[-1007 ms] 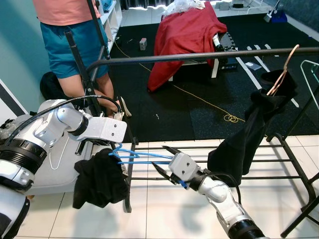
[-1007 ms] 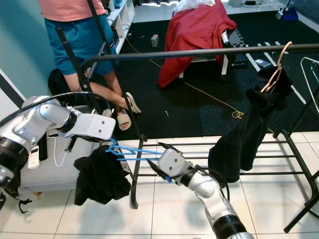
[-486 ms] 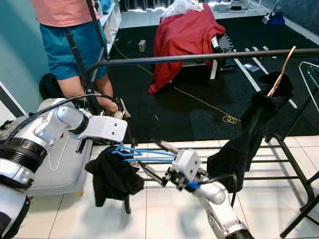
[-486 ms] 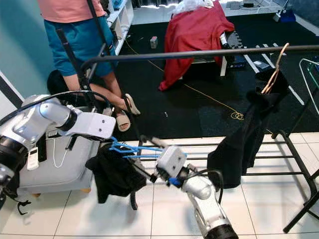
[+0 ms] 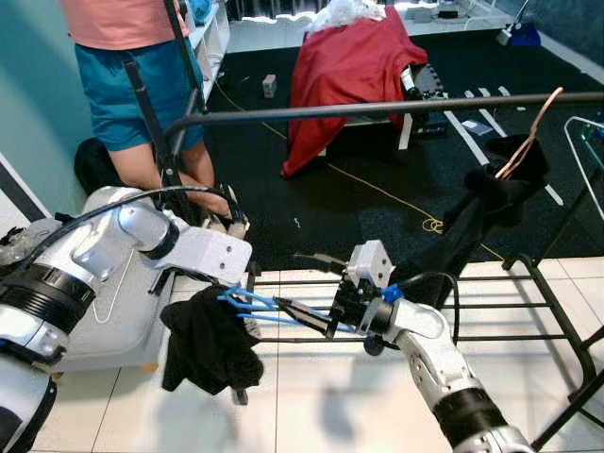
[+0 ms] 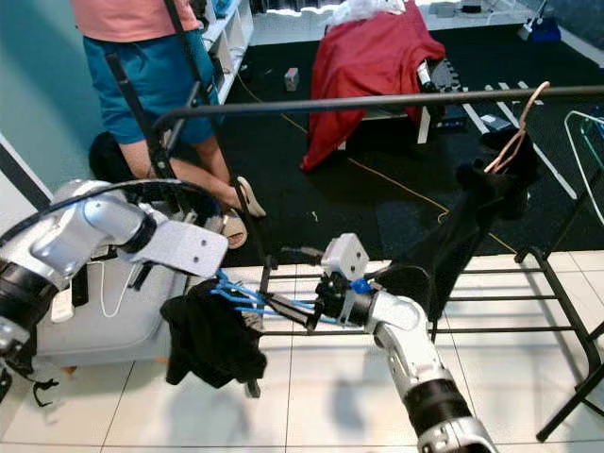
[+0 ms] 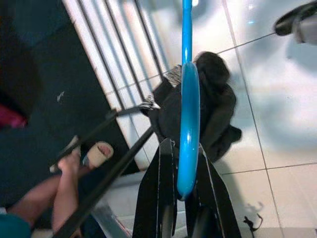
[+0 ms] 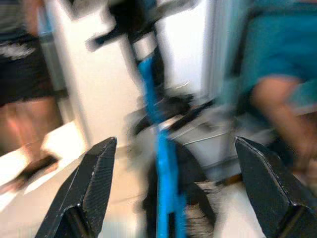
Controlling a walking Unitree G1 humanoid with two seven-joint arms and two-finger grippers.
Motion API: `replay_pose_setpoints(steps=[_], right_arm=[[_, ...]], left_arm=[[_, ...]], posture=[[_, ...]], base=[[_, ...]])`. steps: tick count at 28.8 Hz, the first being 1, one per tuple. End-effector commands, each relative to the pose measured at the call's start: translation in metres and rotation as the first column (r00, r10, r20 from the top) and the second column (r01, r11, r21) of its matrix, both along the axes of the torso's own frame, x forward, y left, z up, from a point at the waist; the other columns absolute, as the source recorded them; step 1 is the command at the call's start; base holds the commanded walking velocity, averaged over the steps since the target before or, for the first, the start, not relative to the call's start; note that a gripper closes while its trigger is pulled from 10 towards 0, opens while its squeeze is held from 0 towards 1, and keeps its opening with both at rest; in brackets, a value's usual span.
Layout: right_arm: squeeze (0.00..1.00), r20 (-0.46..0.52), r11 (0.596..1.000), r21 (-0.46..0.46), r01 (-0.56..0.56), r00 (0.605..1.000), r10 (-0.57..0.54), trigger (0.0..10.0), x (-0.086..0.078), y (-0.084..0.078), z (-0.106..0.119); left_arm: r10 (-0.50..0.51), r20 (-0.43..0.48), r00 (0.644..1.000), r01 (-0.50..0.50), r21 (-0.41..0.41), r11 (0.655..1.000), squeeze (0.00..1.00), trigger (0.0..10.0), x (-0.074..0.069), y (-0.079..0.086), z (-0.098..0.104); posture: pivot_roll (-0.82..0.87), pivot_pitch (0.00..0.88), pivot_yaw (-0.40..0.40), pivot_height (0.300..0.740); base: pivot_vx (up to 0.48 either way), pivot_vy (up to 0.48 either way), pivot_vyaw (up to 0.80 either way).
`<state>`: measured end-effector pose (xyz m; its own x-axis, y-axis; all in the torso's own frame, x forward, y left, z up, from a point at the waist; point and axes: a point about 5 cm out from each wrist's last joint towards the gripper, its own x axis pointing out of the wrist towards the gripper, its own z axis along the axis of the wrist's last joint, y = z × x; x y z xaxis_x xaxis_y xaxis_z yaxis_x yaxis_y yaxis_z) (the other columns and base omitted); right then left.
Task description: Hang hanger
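A blue hanger point(image 5: 257, 306) carries a black garment point(image 5: 208, 344) that droops low over the tiled floor. My left gripper point(image 7: 183, 146) is shut on the hanger near its hook end, close to the rack's left upright. My right gripper point(image 5: 288, 280) points left toward the hanger with its fingers spread wide. In the right wrist view the blurred blue hanger point(image 8: 163, 148) runs between the right gripper's two fingers point(image 8: 89, 188) without touching them. The black top rail point(image 5: 377, 109) crosses above both grippers.
A copper hanger point(image 5: 530, 140) with a black garment point(image 5: 486, 203) hangs on the rail's right end. The rack's low bars point(image 5: 528, 302) run along the floor. A person in teal shorts point(image 5: 132, 80) stands behind the left upright. A grey case point(image 5: 123, 316) lies at left.
My right gripper rose from under the hanger and now points left along it, still spread. The left gripper and the hanger shifted slightly. The garment hanging at right swung upward.
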<state>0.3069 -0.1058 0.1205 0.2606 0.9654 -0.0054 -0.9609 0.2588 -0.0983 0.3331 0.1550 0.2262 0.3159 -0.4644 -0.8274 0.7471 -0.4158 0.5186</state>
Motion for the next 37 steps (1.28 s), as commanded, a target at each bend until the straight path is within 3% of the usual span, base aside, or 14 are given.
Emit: replay_pose_setpoints(steps=[1,12,13,14,15,17,18,21,23,27,29,30,33,37], right_arm=[[1.0,-0.051,0.997,-0.014,-0.076,0.996,0.076,10.0,-0.001,0.004,-0.003],[1.0,-0.091,0.985,-0.096,-0.143,0.987,0.134,10.0,0.006,0.004,-0.001],[0.91,-0.091,0.98,-0.138,-0.145,0.987,0.133,10.0,0.01,0.006,0.001],[0.91,-0.091,0.98,-0.138,-0.145,0.987,0.133,10.0,0.01,0.006,0.001],[0.12,-0.089,0.975,-0.176,-0.137,0.988,0.123,10.0,0.015,0.009,0.004],[0.12,-0.089,0.975,-0.176,-0.137,0.988,0.123,10.0,0.015,0.009,0.004],[0.0,-0.089,0.96,-0.247,-0.13,0.99,0.111,10.0,0.02,0.012,0.007],[0.0,-0.089,0.96,-0.247,-0.13,0.99,0.111,10.0,0.02,0.012,0.007],[0.0,-0.065,0.94,-0.331,-0.079,0.996,0.061,10.0,0.03,0.029,0.015],[0.0,-0.055,0.936,-0.345,-0.065,0.997,0.049,10.0,0.031,0.037,0.017],[0.0,-0.056,0.943,-0.325,-0.072,0.997,0.057,10.0,0.025,0.058,0.014],[0.0,-0.056,0.943,-0.325,-0.072,0.997,0.057,10.0,0.025,0.058,0.014],[0.0,-0.078,0.966,-0.234,-0.106,0.993,0.09,10.0,0.014,0.082,0.018],[0.0,-0.07,0.973,-0.204,-0.11,0.993,0.098,10.0,0.007,0.089,0.021]], left_arm=[[-0.031,-0.004,1.0,0.031,0.017,0.999,0.0,0.0,-0.004,-0.003,0.002],[-0.087,-0.015,0.996,0.087,0.044,0.995,0.0,0.0,-0.007,-0.014,-0.001],[-0.111,-0.016,0.994,0.112,0.063,0.992,0.0,0.0,-0.008,-0.017,0.0],[-0.111,-0.016,0.994,0.112,0.063,0.992,0.0,0.0,-0.008,-0.017,0.0],[-0.131,-0.018,0.991,0.132,0.081,0.988,0.0,0.0,-0.008,-0.02,0.001],[-0.131,-0.018,0.991,0.132,0.081,0.988,0.0,0.0,-0.008,-0.02,0.001],[-0.144,-0.024,0.989,0.145,0.097,0.985,0.0,0.0,-0.008,-0.022,0.0],[-0.144,-0.024,0.989,0.145,0.097,0.985,0.0,0.0,-0.008,-0.022,0.0],[-0.141,-0.045,0.989,0.145,0.126,0.981,0.0,0.0,-0.01,-0.023,-0.005],[-0.135,-0.049,0.99,0.14,0.136,0.981,0.0,0.0,-0.01,-0.023,-0.007],[-0.101,-0.04,0.994,0.106,0.149,0.983,0.0,0.0,-0.007,-0.022,-0.011],[-0.101,-0.04,0.994,0.106,0.149,0.983,0.0,0.0,-0.007,-0.022,-0.011],[-0.038,0.004,0.999,0.037,0.147,0.988,0.0,0.0,0.001,-0.021,-0.015],[0.024,0.062,0.998,-0.031,0.113,0.993,0.0,0.0,0.01,-0.021,-0.015]], posture=[[0.0,0.091,0.051,0.74],[-0.01,0.111,0.055,0.74],[0.0,0.109,0.058,0.74],[0.0,0.109,0.058,0.74],[-0.01,0.112,0.061,0.74],[-0.01,0.112,0.061,0.74],[-0.01,0.112,0.058,0.74],[-0.01,0.112,0.058,0.74],[-0.01,0.116,0.074,0.74],[-0.01,0.116,0.074,0.74],[-0.01,0.12,0.081,0.74],[-0.01,0.12,0.081,0.74],[-0.01,0.113,0.088,0.74],[-0.01,0.116,0.09,0.74]], base=[[0.0,0.0,0.0],[0.0,0.0,0.0],[0.0,0.0,0.0],[0.0,0.0,0.0],[0.0,0.0,0.0],[0.0,0.0,0.0],[0.0,0.0,0.0],[0.0,0.0,0.0],[0.0,0.0,0.0],[0.0,0.0,0.0],[0.0,0.0,0.0],[0.0,0.0,0.0],[0.0,0.0,0.0],[0.0,0.0,0.0]])
